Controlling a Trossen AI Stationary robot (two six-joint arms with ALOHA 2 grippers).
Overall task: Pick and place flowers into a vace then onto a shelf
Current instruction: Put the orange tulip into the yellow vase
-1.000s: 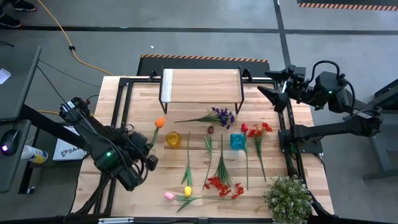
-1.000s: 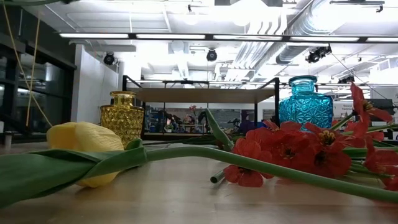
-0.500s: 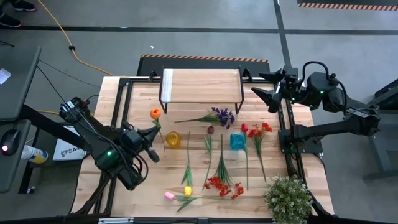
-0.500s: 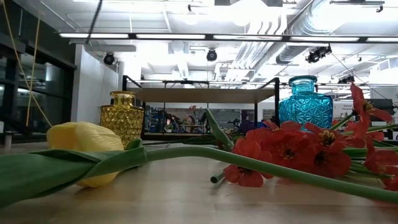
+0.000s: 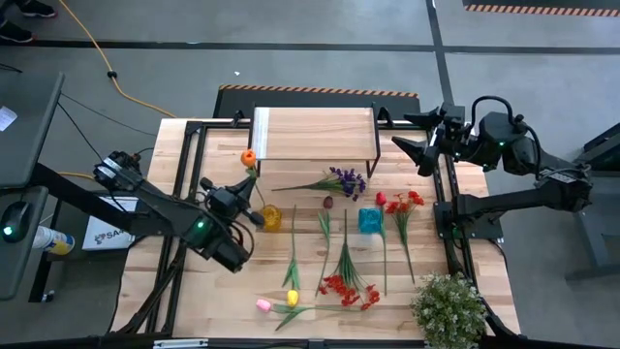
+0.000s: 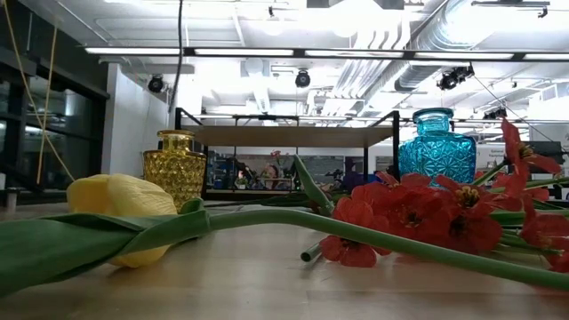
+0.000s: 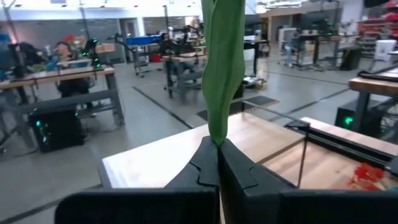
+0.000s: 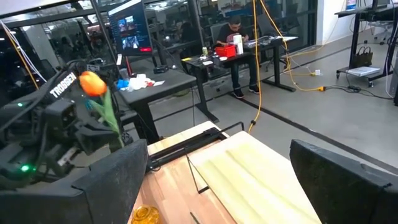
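Note:
My left gripper (image 5: 255, 213) is shut on an orange tulip (image 5: 249, 157), right beside the yellow vase (image 5: 270, 217). The right wrist view shows the tulip's bloom (image 8: 93, 83) standing above that gripper. In the low view a thin dark line (image 6: 180, 62), seemingly the stem, comes down toward the yellow vase's mouth (image 6: 176, 133). The blue vase (image 5: 370, 220) stands to the right. Other flowers (image 5: 344, 180) lie flat on the table. The shelf (image 5: 312, 134) stands at the far edge. My right gripper (image 5: 407, 136) waits open, high at the far right. My left gripper pinches the tulip's green leaf and stem (image 7: 216, 138) between its two shut fingers (image 7: 205, 168), well below the bloom. The fingers lie level and across the stem. The tulip is lifted clear of the table, roughly upright, with its bloom on top.
Red blooms (image 5: 402, 204), a red spray (image 5: 349, 288), a yellow tulip (image 5: 291, 298) and a pink tulip (image 5: 263, 304) lie on the near half. A bushy potted plant (image 5: 448, 308) stands at the near right corner. Black frame rails (image 5: 189, 174) run along both table sides.
My left gripper has gone toward the table's far edge, up to the yellow vase, and has turned at the wrist. The orange tulip has swung with it: its bloom has moved toward the far edge and the shelf, and the stem now stands steeper over the vase.

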